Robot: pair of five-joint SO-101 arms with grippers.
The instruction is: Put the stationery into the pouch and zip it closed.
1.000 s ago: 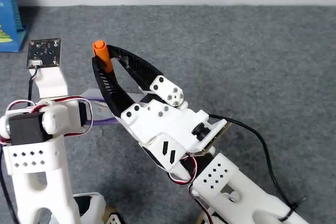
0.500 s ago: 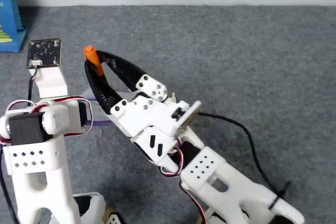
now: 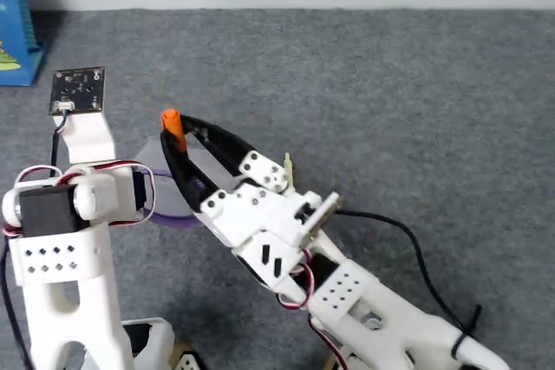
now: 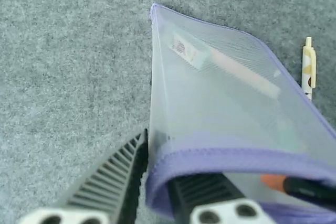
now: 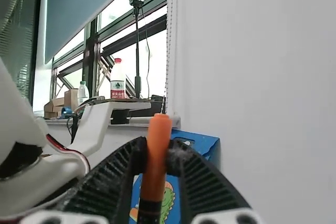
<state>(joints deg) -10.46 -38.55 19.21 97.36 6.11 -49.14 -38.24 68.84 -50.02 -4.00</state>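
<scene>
the mesh pouch (image 4: 210,103) is lying on the grey carpeted table (image 3: 416,84) at the near left, its purple zip edge (image 4: 226,156) being held up and agape so that stationery can drop in. a pale flat item (image 4: 188,51) is already resting inside against the mesh, while a cream pen (image 4: 308,64) is lying outside on the carpet, just to the pouch's right. the left gripper (image 4: 157,166) is pinching the pouch wall at the mouth, one finger outside and the other tucked inside the rim, apparently to keep the soft opening from collapsing. the right gripper (image 3: 176,134) is reaching in from the near right, its fingers (image 5: 126,171) drawn narrow and clamping an orange marker (image 3: 171,120) near its upper end. the marker is standing steeply over the opening, which looks like a line-up for a straight drop. an orange tip is showing through the mesh just under the rim in the left wrist view, suggesting the insertion is under way. a blue box (image 3: 13,32) is sitting at the far left, well apart from the work.
</scene>
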